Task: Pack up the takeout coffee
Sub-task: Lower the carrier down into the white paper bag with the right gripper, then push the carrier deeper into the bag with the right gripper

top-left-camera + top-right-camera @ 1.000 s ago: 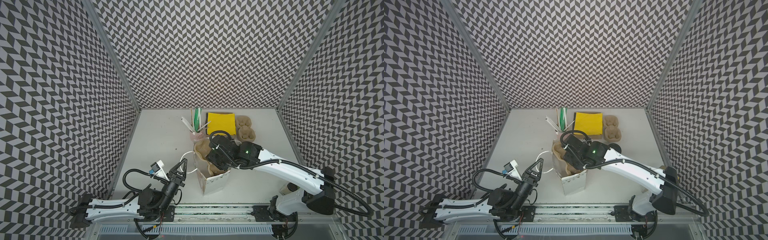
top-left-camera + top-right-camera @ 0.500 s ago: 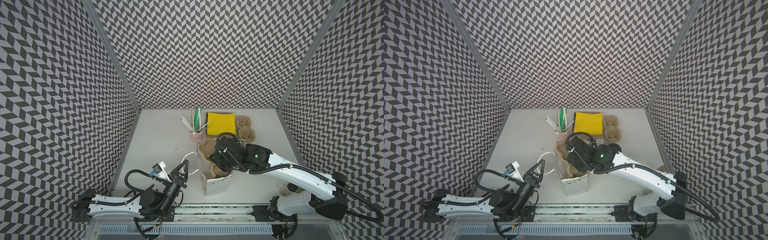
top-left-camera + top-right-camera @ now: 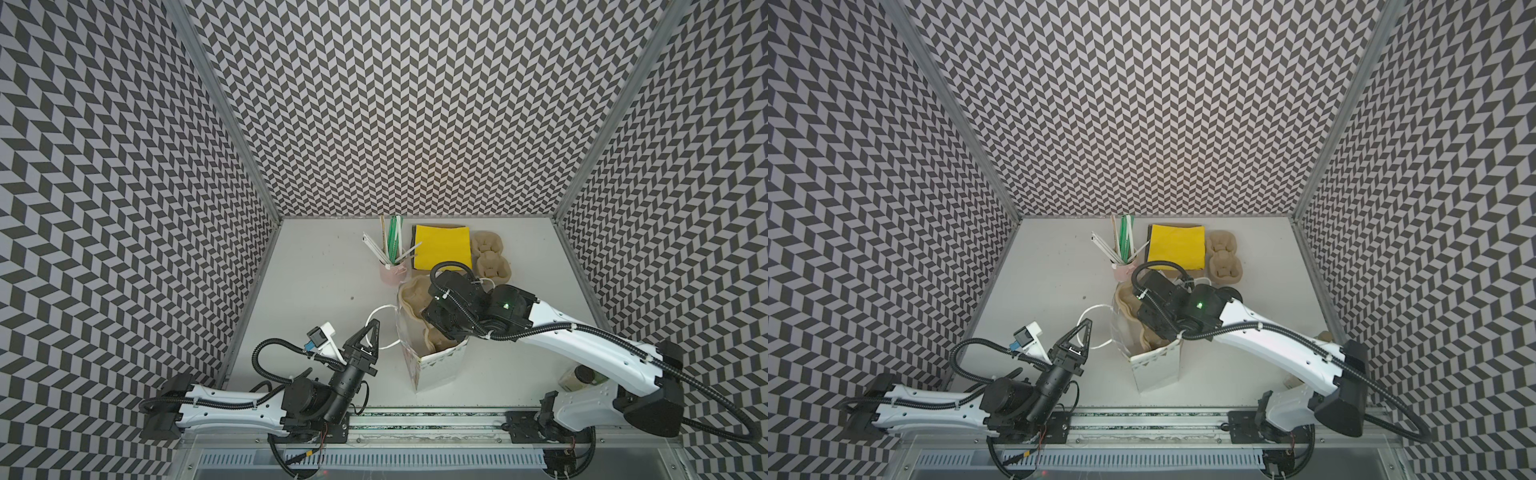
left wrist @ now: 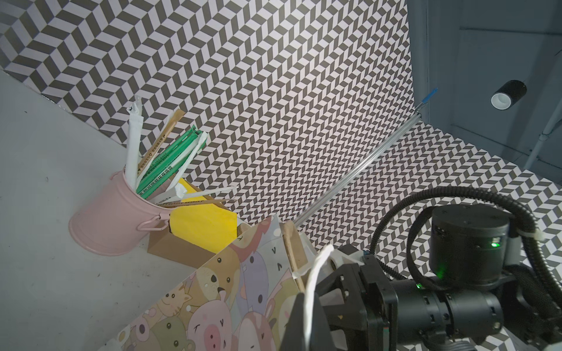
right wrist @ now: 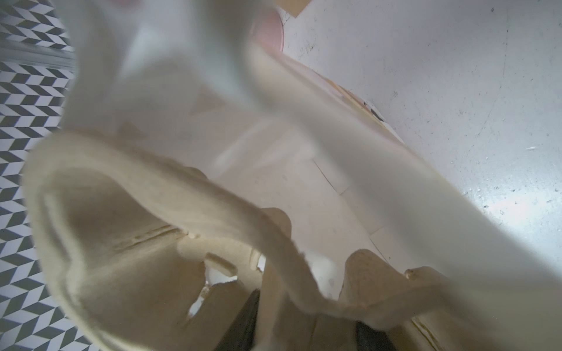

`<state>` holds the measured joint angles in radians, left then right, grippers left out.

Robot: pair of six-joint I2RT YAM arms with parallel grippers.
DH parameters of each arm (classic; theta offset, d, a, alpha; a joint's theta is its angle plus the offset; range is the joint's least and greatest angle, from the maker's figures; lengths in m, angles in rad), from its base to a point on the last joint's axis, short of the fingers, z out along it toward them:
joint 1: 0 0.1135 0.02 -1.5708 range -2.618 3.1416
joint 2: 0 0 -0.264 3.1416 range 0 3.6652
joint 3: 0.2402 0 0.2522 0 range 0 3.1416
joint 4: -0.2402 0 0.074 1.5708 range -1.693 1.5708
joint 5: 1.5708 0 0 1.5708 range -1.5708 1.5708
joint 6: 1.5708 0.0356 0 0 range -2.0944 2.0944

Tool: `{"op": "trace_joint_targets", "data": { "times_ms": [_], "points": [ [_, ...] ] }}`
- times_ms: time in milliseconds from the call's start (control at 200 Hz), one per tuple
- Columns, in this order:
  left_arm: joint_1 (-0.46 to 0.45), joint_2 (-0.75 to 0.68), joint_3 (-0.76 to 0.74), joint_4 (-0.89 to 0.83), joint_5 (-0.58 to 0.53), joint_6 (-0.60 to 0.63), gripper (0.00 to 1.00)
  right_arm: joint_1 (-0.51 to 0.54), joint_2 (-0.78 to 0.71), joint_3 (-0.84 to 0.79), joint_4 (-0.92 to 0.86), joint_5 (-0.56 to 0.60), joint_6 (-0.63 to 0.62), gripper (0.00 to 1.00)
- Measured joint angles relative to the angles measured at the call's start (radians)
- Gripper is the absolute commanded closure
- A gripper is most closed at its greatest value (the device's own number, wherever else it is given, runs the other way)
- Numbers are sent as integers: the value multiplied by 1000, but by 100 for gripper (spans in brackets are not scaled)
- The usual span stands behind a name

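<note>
Left fingers (image 3: 360,333) pressed together on bag (image 3: 440,365) handle (image 4: 314,275); we judge this keeps mouth open and bag upright on worktop (image 3: 316,270). Right fingers (image 5: 243,322) pinch carrier (image 3: 411,295) rim, carrier tilted, half inside bag, likely being seated for cup. Coffee itself we cannot find; maybe hidden behind right arm.

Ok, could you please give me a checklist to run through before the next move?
1. The left hand is shut on the bag handle: ok.
2. The paper bag stands with its mouth open: ok.
3. The right hand grips the pulp carrier: ok.
4. The carrier is fully inside the bag: not ok, one end sticks out above the rim.
5. The takeout coffee is located: cannot tell, no black cup shows clearly.
</note>
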<state>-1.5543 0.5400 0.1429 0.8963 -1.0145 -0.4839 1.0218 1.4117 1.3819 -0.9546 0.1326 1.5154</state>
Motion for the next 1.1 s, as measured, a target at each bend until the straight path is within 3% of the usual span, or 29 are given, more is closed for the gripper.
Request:
{"op": "trace_joint_targets", "data": {
  "times_ms": [220, 531, 1096],
  "points": [
    [-2, 57, 46, 31, 1, 29, 100, -109, 56, 19, 1, -48, -120, 58],
    [-3, 102, 58, 46, 8, 45, 100, -182, 184, 224, -138, -98, -294, 58],
    [-35, 215, 62, 121, -6, 41, 100, -176, 69, 138, -223, -160, -324, 57]
  ]
}}
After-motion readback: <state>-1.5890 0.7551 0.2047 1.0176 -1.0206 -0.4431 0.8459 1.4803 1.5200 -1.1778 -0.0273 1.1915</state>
